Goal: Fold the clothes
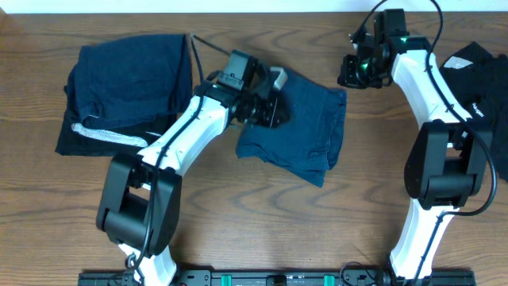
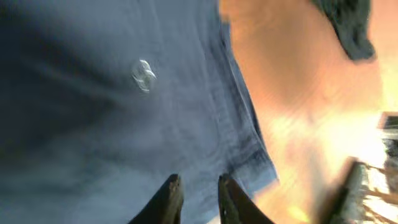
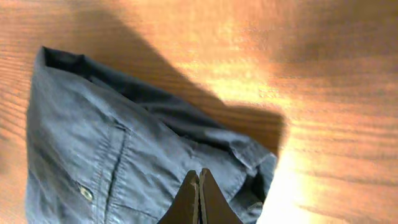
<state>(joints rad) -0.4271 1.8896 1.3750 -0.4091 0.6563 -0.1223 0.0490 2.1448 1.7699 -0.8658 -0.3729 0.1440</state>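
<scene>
A folded blue garment [image 1: 309,131] of the clothes lies mid-table, with a small round snap [image 2: 143,76] showing on it. My left gripper [image 1: 268,107] hangs over its left part. In the left wrist view the gripper [image 2: 199,180] has its fingers a little apart above the blue cloth [image 2: 93,124], with nothing pinched between them. My right gripper [image 1: 352,73] sits just off the garment's far right corner. In the right wrist view it [image 3: 199,173] is shut and empty over the blue cloth [image 3: 93,149] near a button [image 3: 86,193].
A heap of navy-blue clothes [image 1: 127,87] with a white-marked edge lies at the far left. A black garment [image 1: 484,75] lies at the right edge, behind my right arm. Bare wooden table [image 1: 262,222] runs along the front.
</scene>
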